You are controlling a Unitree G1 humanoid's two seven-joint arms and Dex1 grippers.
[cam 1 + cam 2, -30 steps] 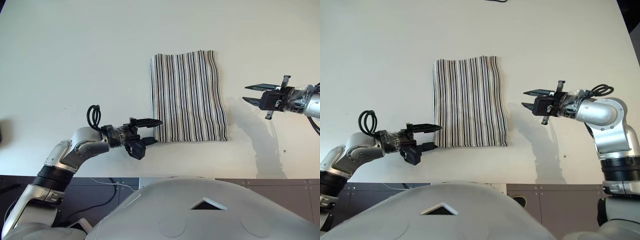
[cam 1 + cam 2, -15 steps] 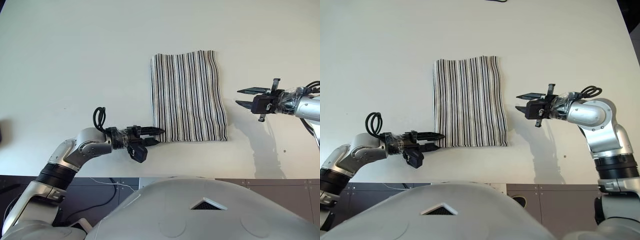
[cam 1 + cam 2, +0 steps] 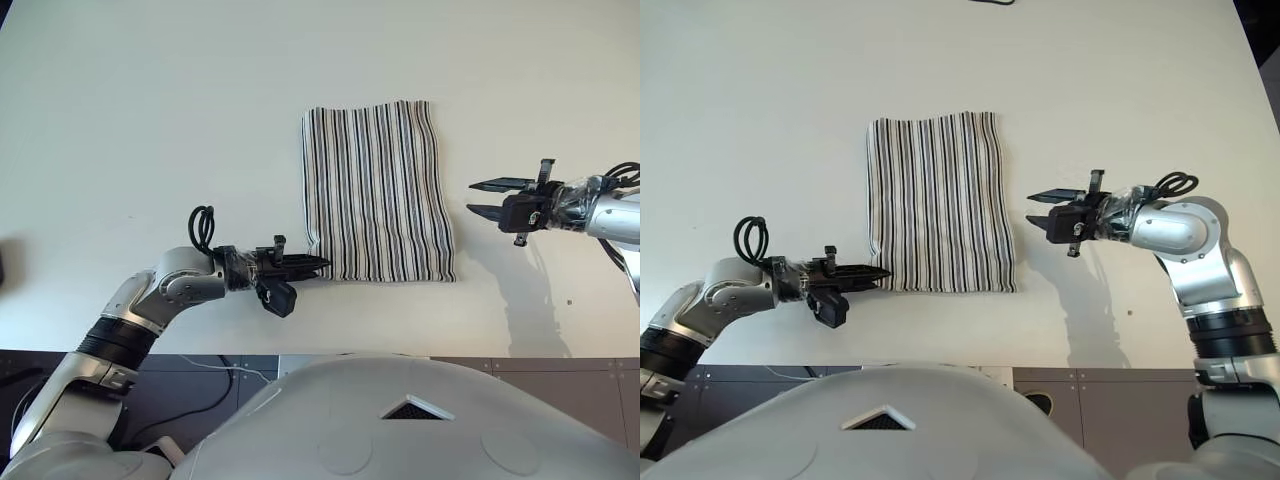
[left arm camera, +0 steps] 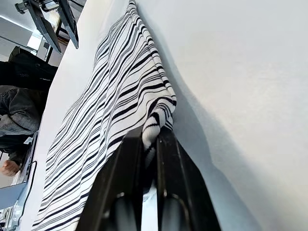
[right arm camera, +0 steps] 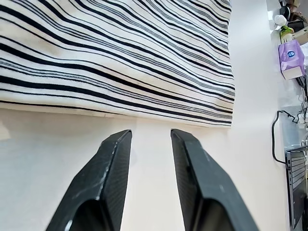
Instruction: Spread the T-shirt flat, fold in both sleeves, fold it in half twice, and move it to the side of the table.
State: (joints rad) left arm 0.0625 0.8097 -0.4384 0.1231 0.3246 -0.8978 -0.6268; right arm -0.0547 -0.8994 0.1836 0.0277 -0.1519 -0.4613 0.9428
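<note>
though folded, striped rectangular t-shirt

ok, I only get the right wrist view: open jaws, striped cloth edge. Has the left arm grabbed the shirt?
Observer: Yes, the left gripper has its jaws shut on the near left corner of the folded black-and-white striped T-shirt.
Operator: Shirt shape overall?
Observer: A tall rectangle, no sleeves showing, lying on the white table.
Operator: Where am I along it?
Observer: Your right gripper hangs beside the middle of its right edge.
</note>
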